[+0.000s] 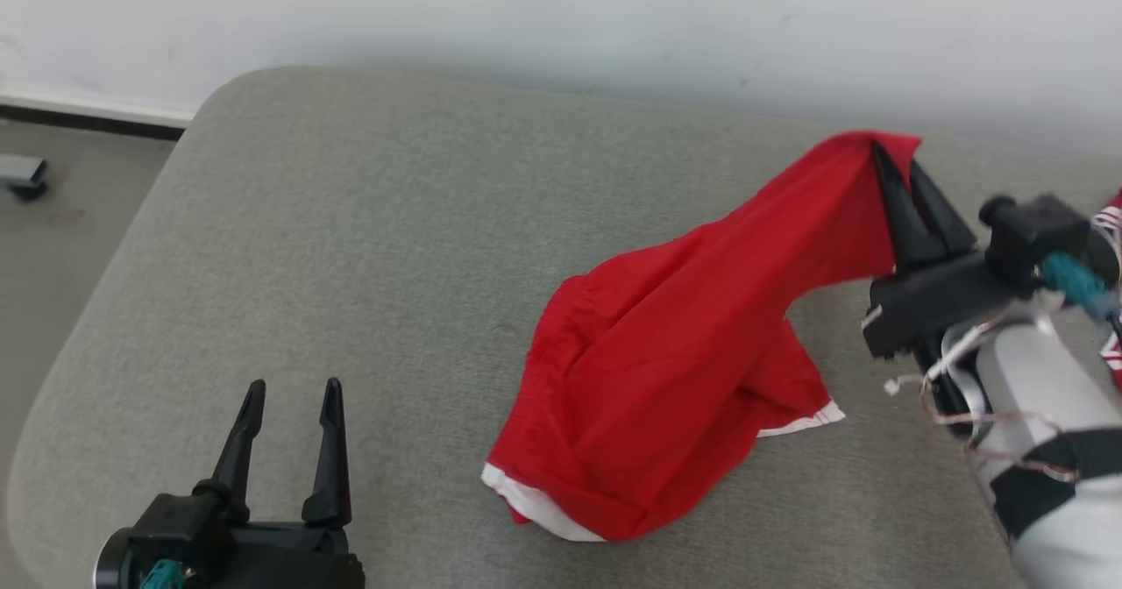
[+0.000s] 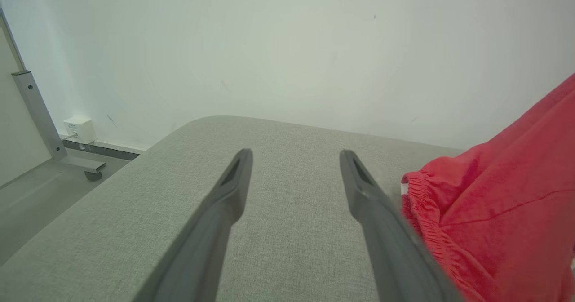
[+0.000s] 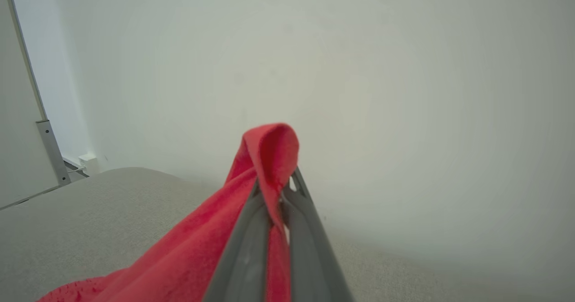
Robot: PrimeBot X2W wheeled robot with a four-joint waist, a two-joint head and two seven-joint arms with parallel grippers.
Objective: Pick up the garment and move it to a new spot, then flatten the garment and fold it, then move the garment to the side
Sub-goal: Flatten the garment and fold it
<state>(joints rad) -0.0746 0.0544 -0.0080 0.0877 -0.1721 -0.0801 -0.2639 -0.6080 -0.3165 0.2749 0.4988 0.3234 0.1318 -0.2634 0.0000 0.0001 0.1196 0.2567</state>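
Currently the red garment (image 1: 666, 352) lies on a grey cushion (image 1: 351, 247), toward 4 o'clock from the cushion's middle in the head view. Most of it rests in a crumpled heap, with a white-trimmed hem at 6 o'clock and another strip of white trim at its 4 o'clock side. One corner of the cloth is drawn up and away toward 2 o'clock, where the right end effector (image 1: 896, 158) has it pinched. In the right wrist view the right end effector (image 3: 277, 185) has its two dark fingers close together on the fabric, and a fold of the garment (image 3: 269, 144) curls over their tips while the rest trails down toward 7 o'clock onto the cushion. The left end effector (image 1: 294, 387) sits at 7 o'clock in the head view, above the cushion's near part and well apart from the cloth. Its fingers are spread wide with nothing between them. In the left wrist view the left end effector (image 2: 294, 156) points across bare grey fabric toward a pale wall (image 2: 287, 46). There the garment (image 2: 494, 203), with its gathered elastic edge, lies at 4 o'clock just beside the right-hand finger; whether they touch cannot be told. At 9 o'clock in that view a grey metal frame leg (image 2: 36, 113) stands on the floor near a small white box (image 2: 80, 129) against the wall.
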